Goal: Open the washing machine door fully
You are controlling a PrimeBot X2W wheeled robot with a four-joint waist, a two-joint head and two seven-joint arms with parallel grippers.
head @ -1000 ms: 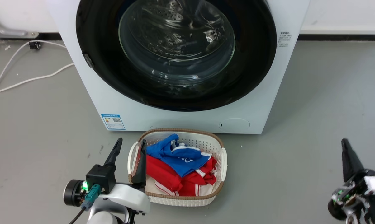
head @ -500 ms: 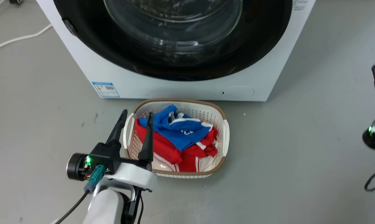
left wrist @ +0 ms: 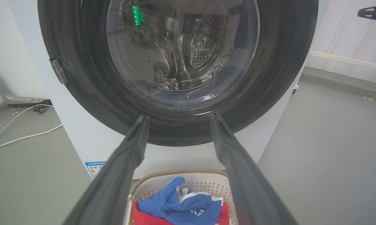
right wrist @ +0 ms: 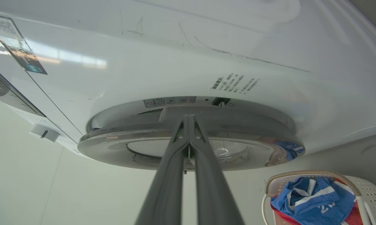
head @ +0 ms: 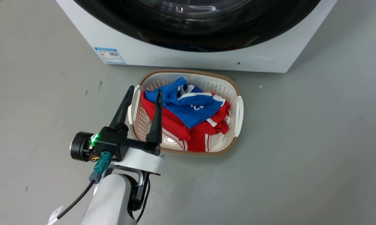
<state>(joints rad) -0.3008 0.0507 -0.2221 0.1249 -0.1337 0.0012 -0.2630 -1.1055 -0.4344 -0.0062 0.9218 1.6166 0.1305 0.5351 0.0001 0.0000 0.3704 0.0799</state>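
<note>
Now lifted to the washing machine door (right wrist: 113, 142) rim, right pincer (right wrist: 188, 117) pinched shut, left pincer (head: 145, 91) spread empty — door ajar, pull yet to begin.

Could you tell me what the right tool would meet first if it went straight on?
The right tool points at the door edge, so that comes first; its shut tips may be touching it.

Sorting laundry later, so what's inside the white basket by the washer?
A blue garment lies on top of red-and-white clothing in the basket; whatever is beneath them is covered.
</note>
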